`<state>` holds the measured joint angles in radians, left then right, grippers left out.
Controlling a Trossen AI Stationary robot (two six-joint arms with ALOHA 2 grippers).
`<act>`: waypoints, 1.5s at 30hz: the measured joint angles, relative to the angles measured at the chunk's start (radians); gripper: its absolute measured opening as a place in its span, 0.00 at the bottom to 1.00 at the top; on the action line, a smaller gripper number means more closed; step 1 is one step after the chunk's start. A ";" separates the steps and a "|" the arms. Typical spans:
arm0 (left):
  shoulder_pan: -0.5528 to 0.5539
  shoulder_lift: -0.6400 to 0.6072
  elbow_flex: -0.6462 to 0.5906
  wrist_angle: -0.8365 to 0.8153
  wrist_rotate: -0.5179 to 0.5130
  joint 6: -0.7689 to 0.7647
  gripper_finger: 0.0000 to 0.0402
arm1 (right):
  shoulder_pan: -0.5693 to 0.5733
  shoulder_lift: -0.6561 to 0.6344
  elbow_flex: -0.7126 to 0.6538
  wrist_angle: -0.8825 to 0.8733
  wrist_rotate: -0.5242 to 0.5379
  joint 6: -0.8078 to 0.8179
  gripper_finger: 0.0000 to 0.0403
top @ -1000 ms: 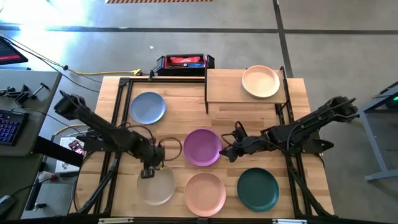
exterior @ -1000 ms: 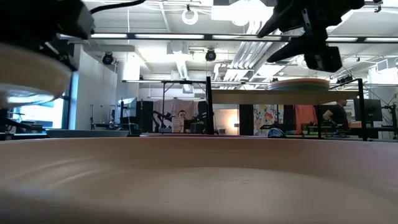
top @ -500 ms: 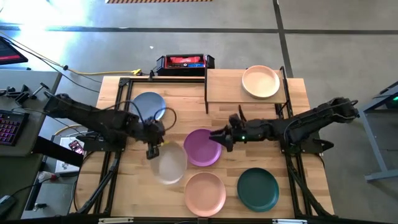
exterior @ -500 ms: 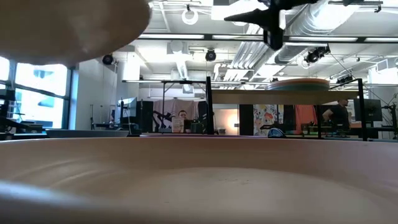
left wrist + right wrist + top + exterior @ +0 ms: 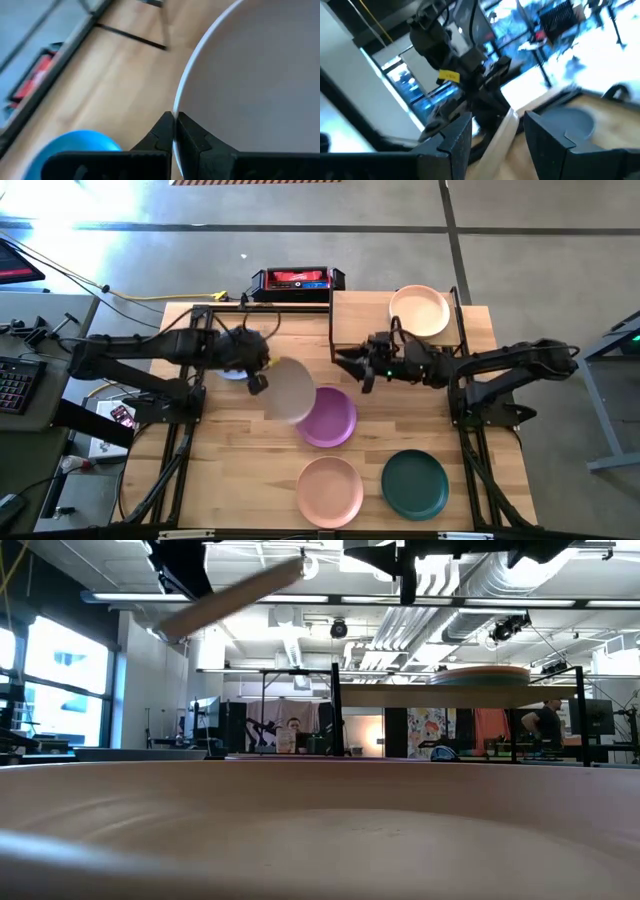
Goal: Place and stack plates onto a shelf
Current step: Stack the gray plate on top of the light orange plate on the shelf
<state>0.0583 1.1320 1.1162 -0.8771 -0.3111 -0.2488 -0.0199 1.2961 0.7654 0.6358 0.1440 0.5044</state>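
So the shelf [image 5: 365, 325] is holding one plate stack [image 5: 419, 311]; left fingers [image 5: 173, 131] are clenching a pale plate [image 5: 289, 389] aloft; right fingers [image 5: 467, 135] are spread empty; four plates are waiting.

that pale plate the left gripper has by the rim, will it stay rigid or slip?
Likely rigid: the pale plate keeps its flat round shape though pinched at one edge by the left gripper. Probably light, since a rim pinch alone carries it. Slip seems possible: it hangs tilted in the low view, and the grip area is small.
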 joint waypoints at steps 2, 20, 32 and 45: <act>0.040 0.000 0.009 -0.001 -0.019 0.000 0.00 | -0.028 -0.001 0.000 0.022 0.000 -0.057 0.40; 0.211 0.007 0.038 0.121 -0.215 0.001 0.00 | -0.196 0.001 0.476 -0.712 0.159 -0.429 0.40; 0.208 0.062 0.038 0.135 -0.200 -0.116 0.00 | -0.185 0.010 0.507 -0.917 0.196 -0.221 0.40; 0.165 0.143 0.038 0.099 -0.156 -0.143 0.00 | -0.072 0.142 0.507 -0.953 0.225 -0.034 0.40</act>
<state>0.2234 1.2752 1.1545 -0.7782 -0.4671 -0.3921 -0.0923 1.4386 1.2724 -0.3173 0.3690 0.4704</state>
